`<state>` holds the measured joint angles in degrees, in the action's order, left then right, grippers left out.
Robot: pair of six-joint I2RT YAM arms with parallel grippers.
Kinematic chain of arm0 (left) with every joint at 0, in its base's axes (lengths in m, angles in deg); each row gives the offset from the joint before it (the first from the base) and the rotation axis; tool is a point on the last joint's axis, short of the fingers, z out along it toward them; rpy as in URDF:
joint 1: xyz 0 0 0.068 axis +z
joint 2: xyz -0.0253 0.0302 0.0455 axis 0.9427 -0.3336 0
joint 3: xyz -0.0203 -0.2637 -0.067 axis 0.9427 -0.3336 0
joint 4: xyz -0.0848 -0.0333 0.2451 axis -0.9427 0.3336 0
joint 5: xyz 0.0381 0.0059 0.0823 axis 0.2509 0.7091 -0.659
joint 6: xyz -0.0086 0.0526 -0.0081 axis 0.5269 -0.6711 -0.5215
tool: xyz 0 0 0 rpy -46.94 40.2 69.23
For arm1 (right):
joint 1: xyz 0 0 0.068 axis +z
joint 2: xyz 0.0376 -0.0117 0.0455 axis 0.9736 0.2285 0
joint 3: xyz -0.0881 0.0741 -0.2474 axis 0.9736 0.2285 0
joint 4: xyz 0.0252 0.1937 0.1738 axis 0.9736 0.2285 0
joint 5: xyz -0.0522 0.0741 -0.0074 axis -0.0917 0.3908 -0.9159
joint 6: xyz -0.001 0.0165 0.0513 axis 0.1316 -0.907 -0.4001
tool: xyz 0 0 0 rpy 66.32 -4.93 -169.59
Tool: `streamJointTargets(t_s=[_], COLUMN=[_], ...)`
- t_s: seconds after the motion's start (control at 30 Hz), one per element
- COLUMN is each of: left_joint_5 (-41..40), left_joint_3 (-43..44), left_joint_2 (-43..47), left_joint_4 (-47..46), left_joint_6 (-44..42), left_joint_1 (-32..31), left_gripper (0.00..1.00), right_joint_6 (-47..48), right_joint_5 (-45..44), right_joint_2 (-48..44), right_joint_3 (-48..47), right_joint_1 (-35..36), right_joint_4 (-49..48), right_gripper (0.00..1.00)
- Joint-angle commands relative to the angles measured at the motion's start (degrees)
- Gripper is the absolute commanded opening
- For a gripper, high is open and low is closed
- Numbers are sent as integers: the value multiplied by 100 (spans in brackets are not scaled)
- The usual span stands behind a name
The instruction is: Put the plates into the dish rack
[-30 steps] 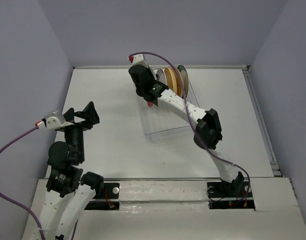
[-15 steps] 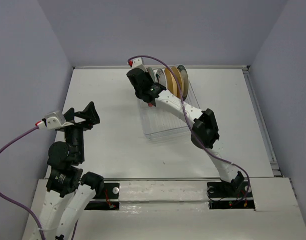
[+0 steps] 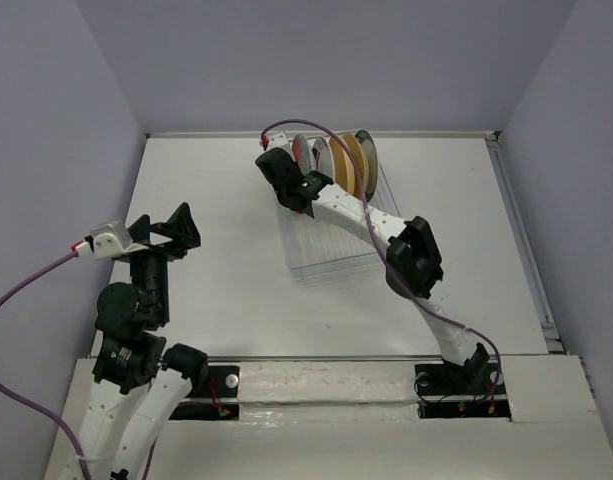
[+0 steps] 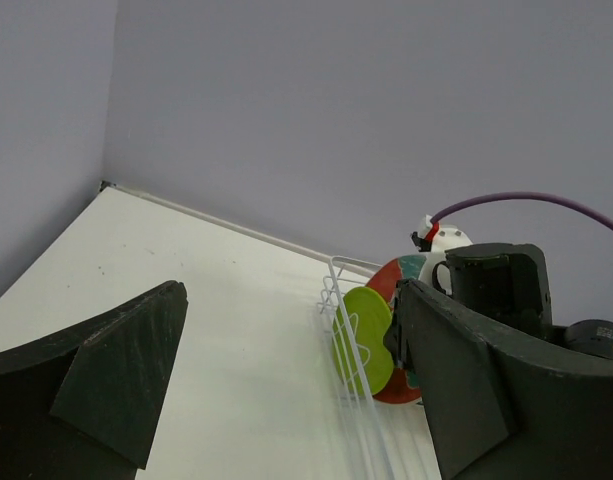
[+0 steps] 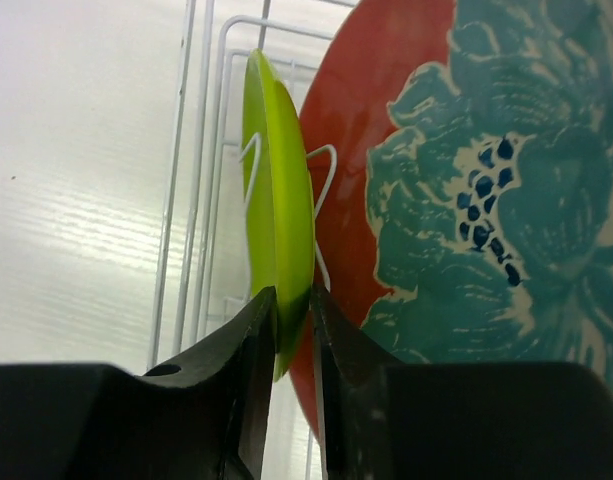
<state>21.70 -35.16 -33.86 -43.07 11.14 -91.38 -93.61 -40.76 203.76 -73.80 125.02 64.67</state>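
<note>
Two black fingers of the right jaws pinch the rim of the small lime green plate, one against each face, so these jaws are closed on it with only the plate's thickness between them. The plate stands on edge and extends straight away from the fingertips, inside the white wire dish rack. In the wrist view, the rack's loops and rails show just left of the jaws and behind the plate. Just right of the jaws, close against the lime plate's other face, the teal-and-red floral plate also stands on edge; I cannot tell whether the two plates touch. Seen from above, the right jaws sit at the far left corner of the rack. A row of upright plates runs off to their right, among them an orange-tan plate and, at the row's end, a dark-rimmed plate. The left jaws stand wide open and hold nothing, raised above the white tabletop and well apart from the rack. In their own view the lime plate, with the floral plate behind it, appears ahead between the two spread fingers, nearer the right one. The right arm's wrist is just beside those plates.
</note>
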Motion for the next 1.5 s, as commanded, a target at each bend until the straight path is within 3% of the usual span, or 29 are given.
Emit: streamJointTargets(t_s=[0.0,0.33,0.5,0.6,0.77,0.87,1.03,1.47], left_joint_5=[-21,-21,-21,-47,-100,172,375,928], left_joint_3=[-35,-35,-35,-44,-52,-35,-79,-35], left_joint_2=[-88,-202,-264,-282,-378,-510,-677,-923], left_joint_4=[-371,-362,-354,-354,-362,-397,-494,-635], left_joint_6=[19,10,10,10,-16,-34,-95,-517], left_joint_1=[21,30,21,21,21,21,38,38], left_gripper=[99,99,99,99,99,99,99,99], right_joint_6=[-450,-398,-205,-12,497,1007,1613,3152], right_joint_5=[511,652,679,424,-559,-973,-1518,-1958], right_joint_2=[-633,-1862,-2925,-3961,-6185,-7133,-7857,-8315], right_joint_3=[213,819,2118,3365,5492,6609,7918,8870], right_joint_1=[73,73,73,73,73,73,73,73], right_joint_4=[9,-377,-1088,-2098,-4690,-5930,-7283,-9482], right_gripper=[27,59,71,75,98,100,100,100])
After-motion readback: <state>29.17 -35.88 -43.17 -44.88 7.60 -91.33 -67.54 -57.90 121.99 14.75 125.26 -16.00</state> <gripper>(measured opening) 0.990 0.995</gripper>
